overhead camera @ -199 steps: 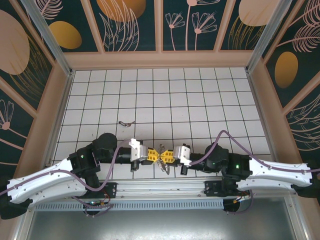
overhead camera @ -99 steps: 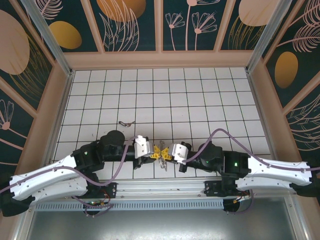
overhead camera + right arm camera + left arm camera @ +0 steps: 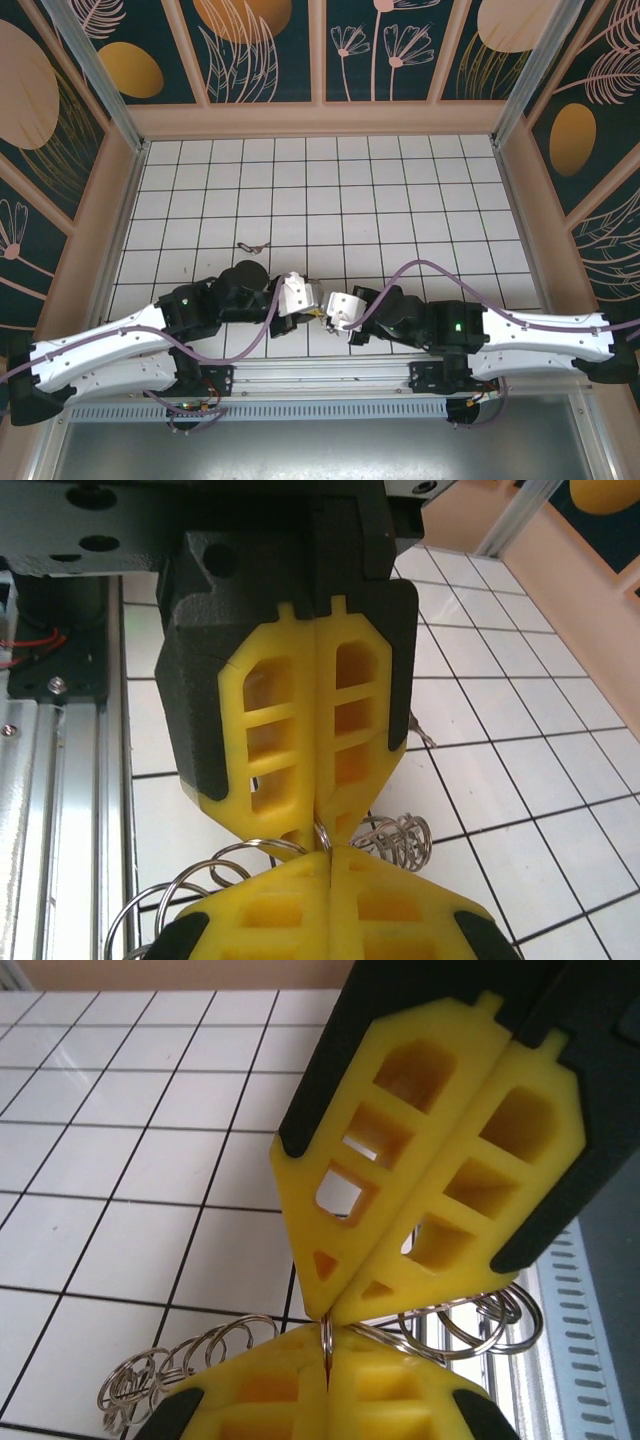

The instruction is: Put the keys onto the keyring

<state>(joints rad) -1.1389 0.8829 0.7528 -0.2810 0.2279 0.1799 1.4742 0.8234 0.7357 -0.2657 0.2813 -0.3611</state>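
Observation:
My left gripper (image 3: 314, 311) and right gripper (image 3: 326, 314) meet tip to tip well above the near middle tiles. Both are shut on one small silver ring (image 3: 327, 1338), pinched between the two pairs of yellow fingertips; the same ring (image 3: 323, 832) is seen from the other side. Linked silver rings (image 3: 180, 1360) hang left of it, and more rings (image 3: 470, 1320) hang right. A small brownish-grey loop with a short tail, which looks like the keyring (image 3: 252, 247), lies alone on the tiles behind the left arm. The keys are hidden.
The white tiled floor (image 3: 400, 190) stretches behind the grippers to the patterned walls. A metal rail (image 3: 320, 375) runs along the near edge just under both arms. Purple cables (image 3: 420, 268) arch over the wrists.
Both arms have pushed in toward the centre. The yellow fingers, spread flat a second ago, are now tucked under the white wrists with their tips touching.

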